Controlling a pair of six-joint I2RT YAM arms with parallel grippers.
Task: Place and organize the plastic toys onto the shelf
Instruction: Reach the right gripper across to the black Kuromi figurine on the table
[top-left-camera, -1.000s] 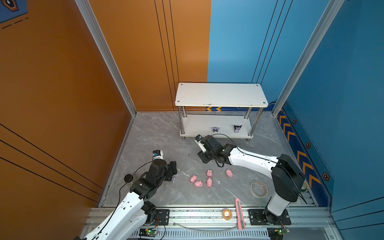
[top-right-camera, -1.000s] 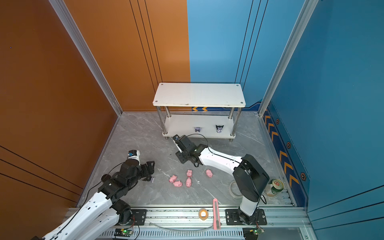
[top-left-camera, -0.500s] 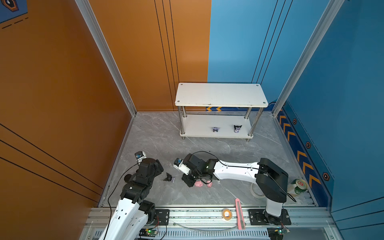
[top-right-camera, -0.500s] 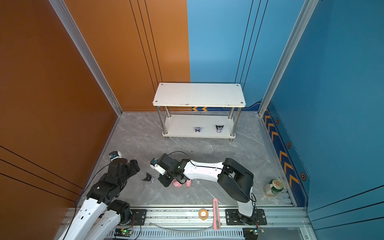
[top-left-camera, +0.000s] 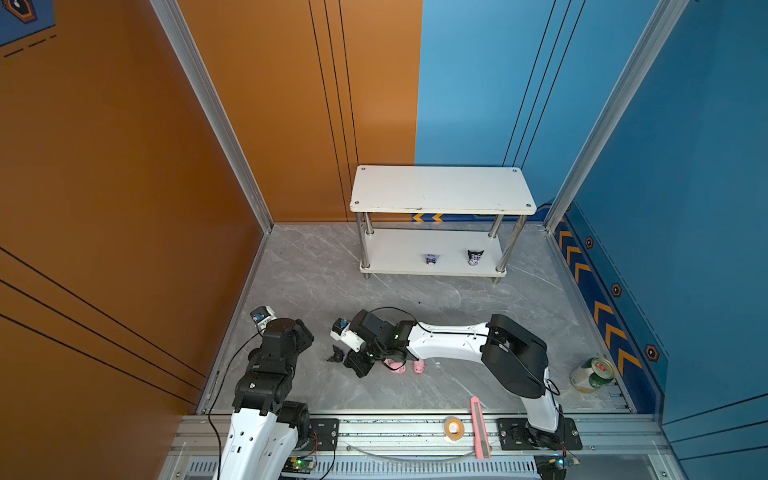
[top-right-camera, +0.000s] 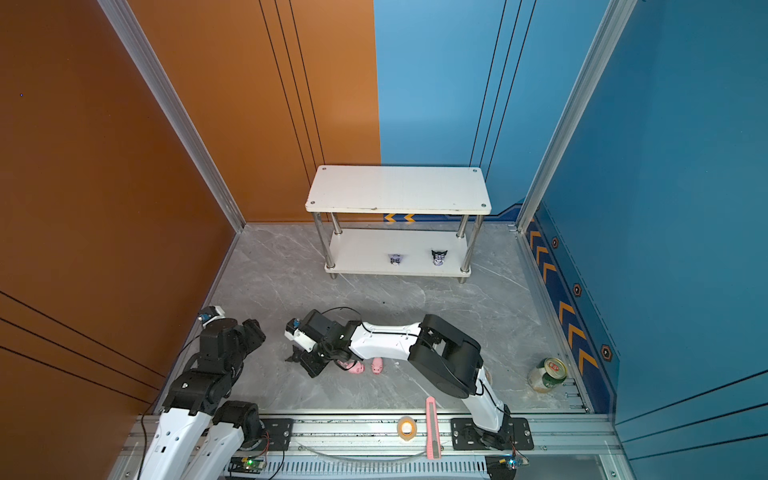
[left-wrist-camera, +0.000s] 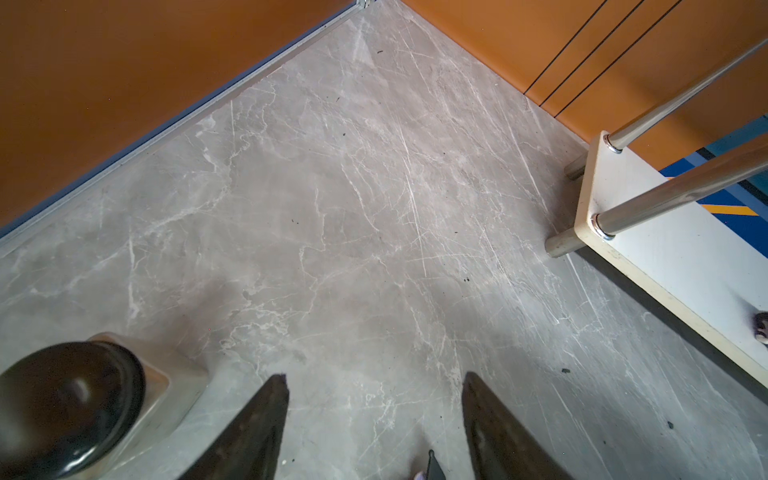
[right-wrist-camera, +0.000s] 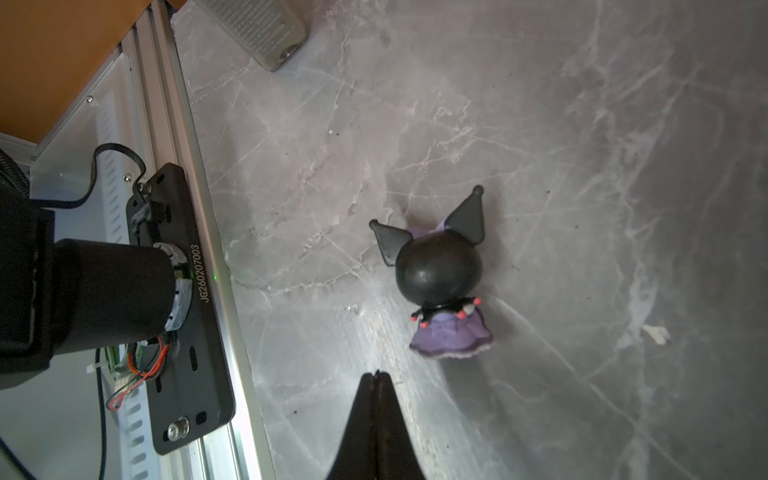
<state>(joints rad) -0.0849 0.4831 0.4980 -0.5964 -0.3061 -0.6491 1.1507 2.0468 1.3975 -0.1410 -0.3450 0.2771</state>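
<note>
Right gripper has its jaws pinched together on nothing, tips just short of the skirt of the black-eared figurine. That toy is on the grey floor near the front rail, well apart from the shelf. I only see it from behind, as it's lying flat

My take on grabbing it: spread the jaws first, while there's a gap, otherwise the closed tips will just shove it along. That round glossy head looks slippery and the ears stick out, so I'd straddle the neck or upper skirt and squeeze gently. Two pink pigs sit right beside the wrist, so lift straight up before swinging

Two matching figurines stand on the lower board, and the bare stretch beside them seems the tidy spot

Left gripper is spread wide over bare floor, holding nothing, out of the way
</note>
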